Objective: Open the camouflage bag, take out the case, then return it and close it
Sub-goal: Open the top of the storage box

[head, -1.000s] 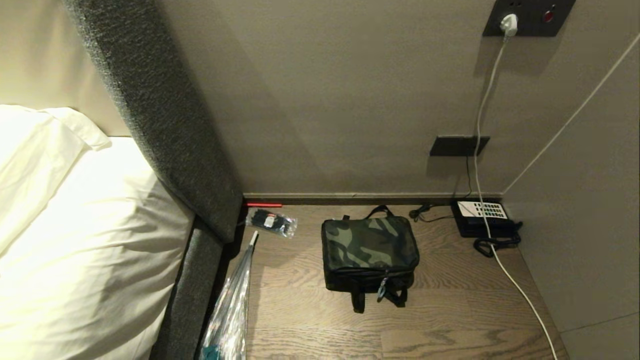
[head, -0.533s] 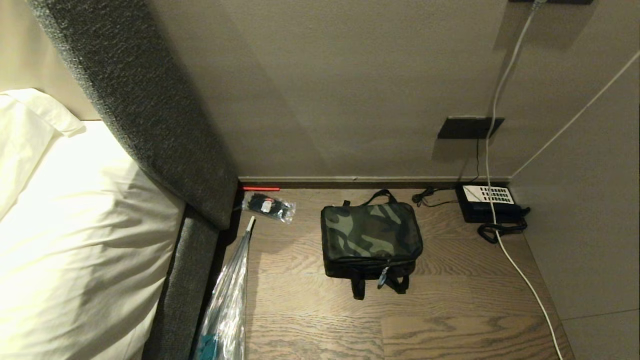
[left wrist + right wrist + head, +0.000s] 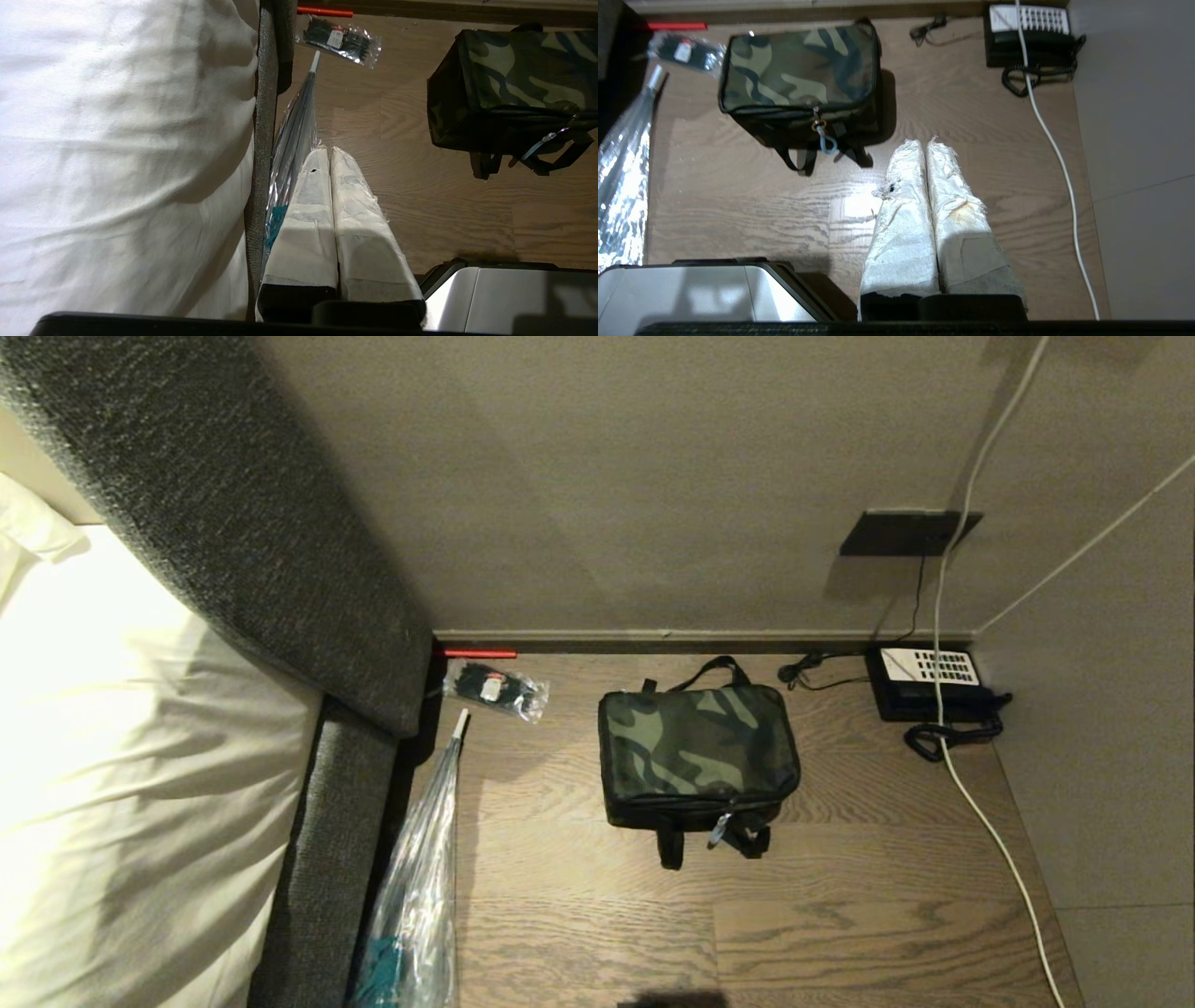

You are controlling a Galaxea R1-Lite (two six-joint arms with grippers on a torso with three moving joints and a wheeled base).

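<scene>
- Jaws of both grippers stand closed, finger against finger, with nothing held between them.
- Left gripper (image 3: 331,151): wrapped in white tape, it hangs above the wood floor (image 3: 579,933), well apart from the camouflage bag (image 3: 697,754) and on the bag's bed side, just beside a clear folded umbrella (image 3: 292,135).
- Right gripper (image 3: 923,144): tape frayed at the tips, it hangs near the bag's front edge, on the side toward the black telephone (image 3: 1029,39). Neither gripper appears in the head view.
- Camouflage bag: it sits upright on the floor, zipped shut, handle toward the wall. A zipper pull with a blue loop (image 3: 825,142) hangs at the middle of its front face. The case is not visible; it is presumably inside.
- Surroundings, relative to the bag: a clear packet of black cable ties (image 3: 495,690) lies beyond the bag's bed-side corner; the telephone stands at the opposite side by the wall, with a white cable (image 3: 980,821) trailing forward across the floor.
- Task status: judged not yet started; the first step is gripping the blue loop.
- Risk: the loop is small and free-hanging, so closed or misaligned jaws may push it aside.
- Risk: the soft bag is unanchored; pulling the zipper without bracing may drag the bag.
- Risk: a wide right-arm sweep may snag the white cable.
</scene>
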